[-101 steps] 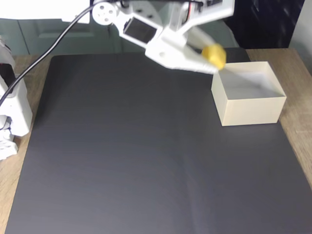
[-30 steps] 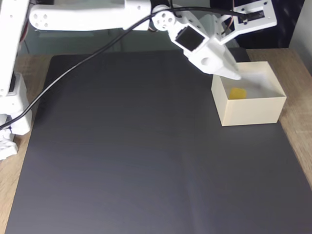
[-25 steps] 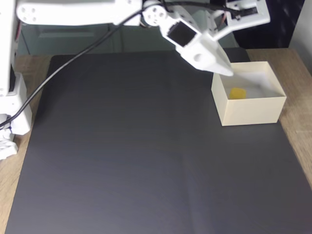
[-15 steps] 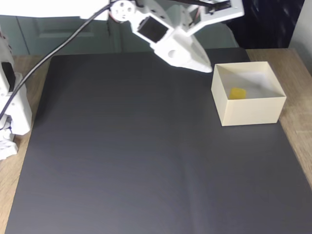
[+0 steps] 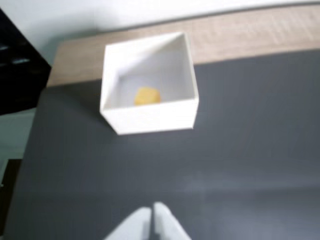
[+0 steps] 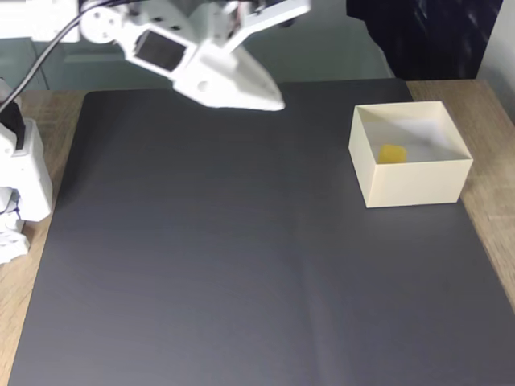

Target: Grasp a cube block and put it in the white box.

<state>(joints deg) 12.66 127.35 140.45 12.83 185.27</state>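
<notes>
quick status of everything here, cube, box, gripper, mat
cube block: lying inside the box, free of the gripper.
white box: upright on the mat, open at the top, holding the cube.
gripper: shut and empty, in the air to the left of the box in the fixed view.
black mat: flat on the wooden table.

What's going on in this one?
A white robot arm is working over a dark mat. The yellow cube already lies inside the white box, on its floor near the left side in the fixed view. The gripper is empty, fingertips together, and sits well to the left of the box. In the wrist view its tips point toward the box from a distance.
</notes>
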